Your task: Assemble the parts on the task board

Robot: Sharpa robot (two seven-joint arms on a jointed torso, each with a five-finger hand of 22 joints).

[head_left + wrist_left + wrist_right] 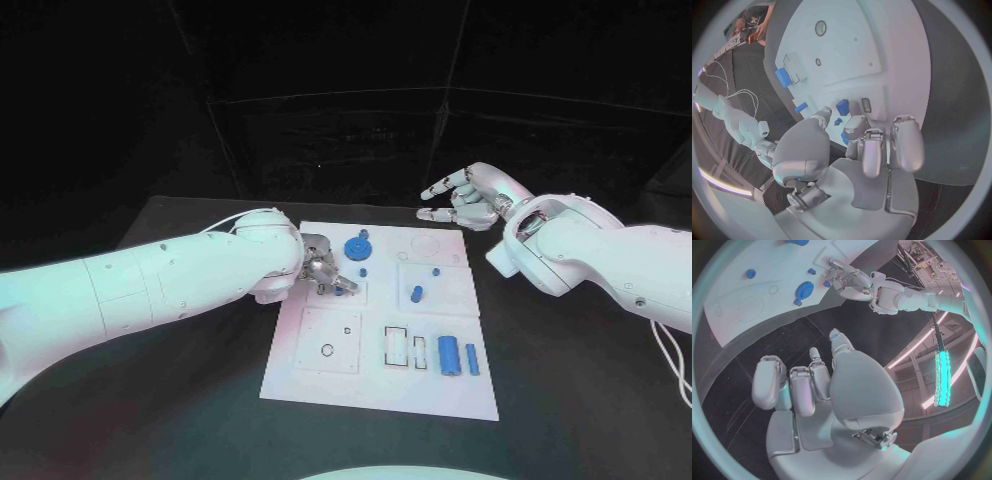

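Observation:
The white task board [378, 385] lies mid-table. My left hand [319, 268] is down over its left upper part, thumb and fingers [856, 124] drawn in above a small blue part [837, 121], with another blue piece [842, 106] just beyond it. A blue round part [359, 246] stands right of that hand, also seen as the blue round part [805, 290]. A small blue part [418, 294] sits mid-board, and two blue bars [450, 352] lie near the front right. My right hand [464, 200] hangs above the board's far edge, fingers apart, holding nothing.
The board carries outlined slots [395, 346] and a round hole [327, 350] near its front. Black table [577, 380] surrounds it, with open room to the right and front. A dark wall stands behind the table.

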